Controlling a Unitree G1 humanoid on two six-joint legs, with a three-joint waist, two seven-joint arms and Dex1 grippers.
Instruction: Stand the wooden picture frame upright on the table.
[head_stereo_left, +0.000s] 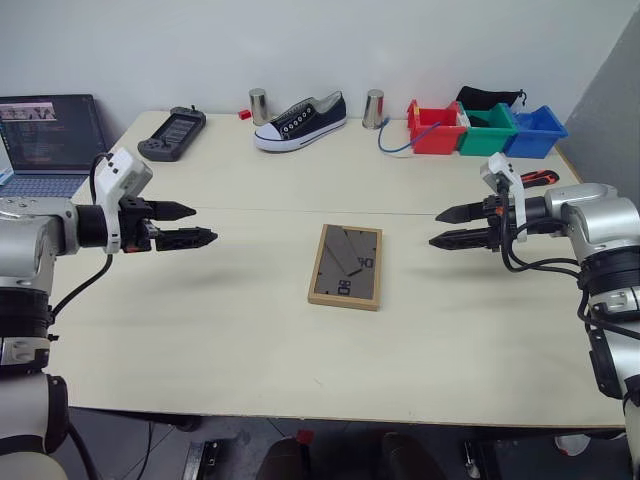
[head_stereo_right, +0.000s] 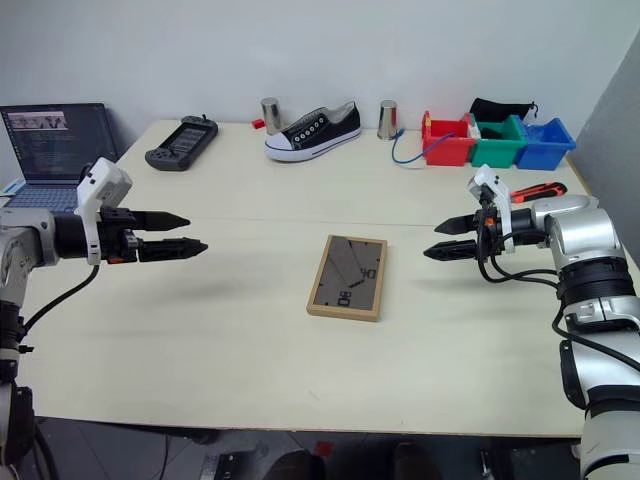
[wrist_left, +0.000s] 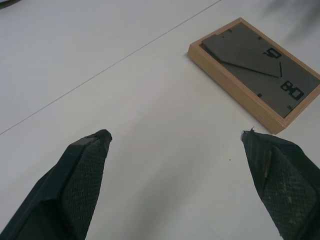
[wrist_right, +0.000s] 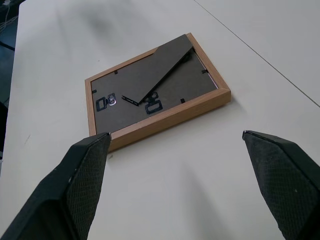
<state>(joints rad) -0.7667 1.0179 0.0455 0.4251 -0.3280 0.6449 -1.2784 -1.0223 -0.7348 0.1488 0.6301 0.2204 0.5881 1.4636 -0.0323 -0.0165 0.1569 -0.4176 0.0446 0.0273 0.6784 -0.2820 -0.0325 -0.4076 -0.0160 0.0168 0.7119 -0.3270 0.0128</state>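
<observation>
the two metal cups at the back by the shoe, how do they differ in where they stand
The left metal cup stands off the sneaker's toe end, with a small red object beside it. The right metal cup stands off the sneaker's heel end, next to a blue cable and the red bin. Both are upright, silvery, and look alike in shape.

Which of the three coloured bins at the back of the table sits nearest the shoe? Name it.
The red bin. It is the end one of the row on the shoe's side; the green bin is in the middle and the blue bin farthest from it.
</observation>
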